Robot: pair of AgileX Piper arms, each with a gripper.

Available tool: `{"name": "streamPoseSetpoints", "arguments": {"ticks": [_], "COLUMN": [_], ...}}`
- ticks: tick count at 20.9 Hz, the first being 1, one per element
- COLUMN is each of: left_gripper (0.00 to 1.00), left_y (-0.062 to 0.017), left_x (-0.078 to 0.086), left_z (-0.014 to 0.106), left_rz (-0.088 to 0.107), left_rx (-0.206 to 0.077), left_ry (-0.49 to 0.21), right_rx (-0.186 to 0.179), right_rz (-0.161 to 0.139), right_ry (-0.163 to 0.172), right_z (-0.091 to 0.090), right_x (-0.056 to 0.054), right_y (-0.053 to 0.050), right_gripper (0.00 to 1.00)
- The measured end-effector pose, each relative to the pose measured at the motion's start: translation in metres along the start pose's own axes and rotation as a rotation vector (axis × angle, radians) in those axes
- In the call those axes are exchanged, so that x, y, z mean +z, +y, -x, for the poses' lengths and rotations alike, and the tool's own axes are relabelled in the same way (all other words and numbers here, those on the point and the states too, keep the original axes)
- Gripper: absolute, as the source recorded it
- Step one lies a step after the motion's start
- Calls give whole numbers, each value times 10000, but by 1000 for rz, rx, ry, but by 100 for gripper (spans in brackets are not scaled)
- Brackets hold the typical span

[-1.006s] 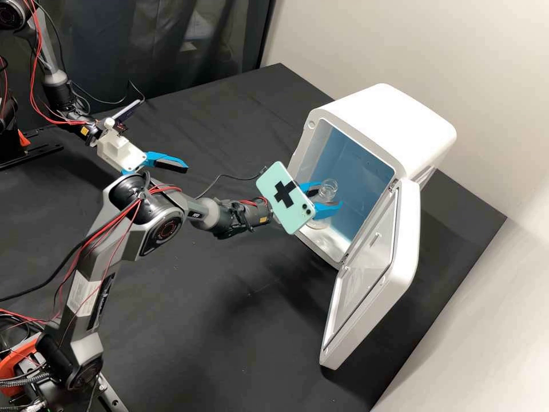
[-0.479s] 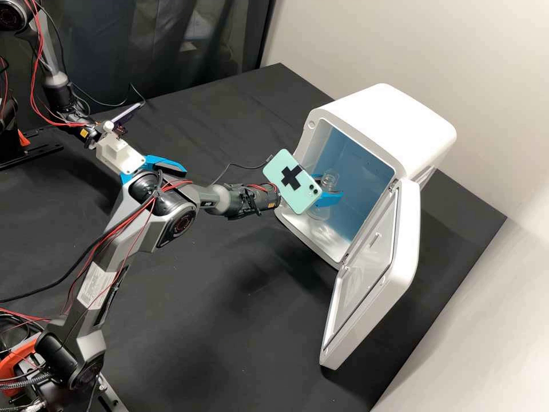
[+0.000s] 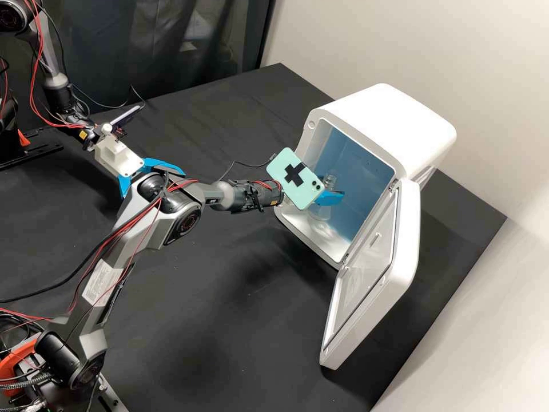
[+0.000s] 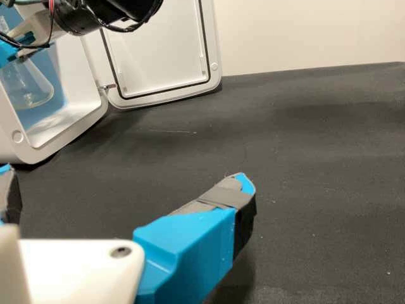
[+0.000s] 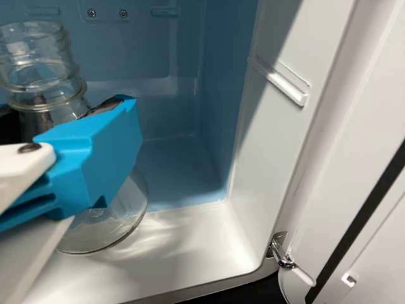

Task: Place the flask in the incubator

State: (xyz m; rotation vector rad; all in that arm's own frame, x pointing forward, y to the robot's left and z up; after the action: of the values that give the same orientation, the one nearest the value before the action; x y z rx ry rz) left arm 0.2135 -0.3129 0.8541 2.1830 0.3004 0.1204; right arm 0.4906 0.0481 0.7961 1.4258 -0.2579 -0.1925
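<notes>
Sitting in right pincer (image 3: 325, 193): flask (image 5: 39, 66)

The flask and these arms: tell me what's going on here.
The right end effector is shut on the body of the clear flask, holding it upright inside the open white incubator, low over its floor; whether it touches is unclear. The door hangs open. The left end effector sits open above the bench, away from the incubator.

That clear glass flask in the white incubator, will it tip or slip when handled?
The clear glass conical flask probably resists tipping, given its wide base. Smooth glass likely slips and breaks easily; the right hand grips its body.
</notes>
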Motion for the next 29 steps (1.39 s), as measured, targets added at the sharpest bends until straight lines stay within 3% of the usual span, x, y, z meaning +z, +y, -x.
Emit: {"name": "streamPoseSetpoints", "arguments": {"ticks": [4, 9, 14, 24, 29], "left_gripper": [100, 100, 100, 100, 100], "left_y": [0, 0, 0, 5, 22], "left_x": [0, 0, 0, 1, 4], "left_z": [0, 0, 0, 1, 6], "left_rz": [0, 0, 0, -3, -7], "left_rx": [0, 0, 0, 2, 8], "left_ry": [0, 0, 0, 0, 0], "right_rx": [-12, -67, -80, -93, -72], "right_rz": [11, 44, 60, 53, 26], "right_ry": [-13, -25, -41, -49, -98], "right_z": [-27, -51, -70, -72, -156], "right_x": [-9, -24, 21, 39, 176], "right_y": [-56, -218, -278, -292, -190], "right_gripper": [0, 0, 0, 0, 0]}}
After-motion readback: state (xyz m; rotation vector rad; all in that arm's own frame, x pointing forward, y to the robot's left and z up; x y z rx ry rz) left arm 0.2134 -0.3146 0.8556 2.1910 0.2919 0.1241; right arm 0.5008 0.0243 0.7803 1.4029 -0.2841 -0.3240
